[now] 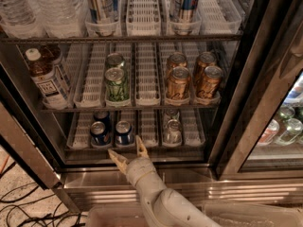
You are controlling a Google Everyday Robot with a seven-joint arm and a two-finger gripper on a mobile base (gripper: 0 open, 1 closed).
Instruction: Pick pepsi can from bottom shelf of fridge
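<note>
At the far left, dark cables [19, 206] lie looped on the speckled floor beside the open fridge [246, 79]; on its upper rack stand clear water bottles [47, 8], and on the middle rack below them a white-capped tea bottle [46, 77] stands at the left end; further right on the bottom shelf [147, 126], a blue twin can [99, 132] stands at the front of its lane with another dark can close behind it; just beside it to the right, in the next lane, stands the pepsi can [123, 132], upright at the front of the rack with its silver top showing; the gripper [124, 145] hangs just in front of and below this can, at the level of the dark front rail, its two tan fingers [141, 146] spread wide in a V and holding nothing; the pale arm [165, 205] rises to it from the lower edge over the stainless steel base [199, 186]; above, on the middle rack, two green cans [116, 83] stand one behind the other; right of centre, a clear-looking can [173, 130] stands on the bottom shelf; over it four gold-orange cans [178, 83] fill two lanes; at the far right, green and clear bottles [284, 122] show behind the neighbouring glass.
</note>
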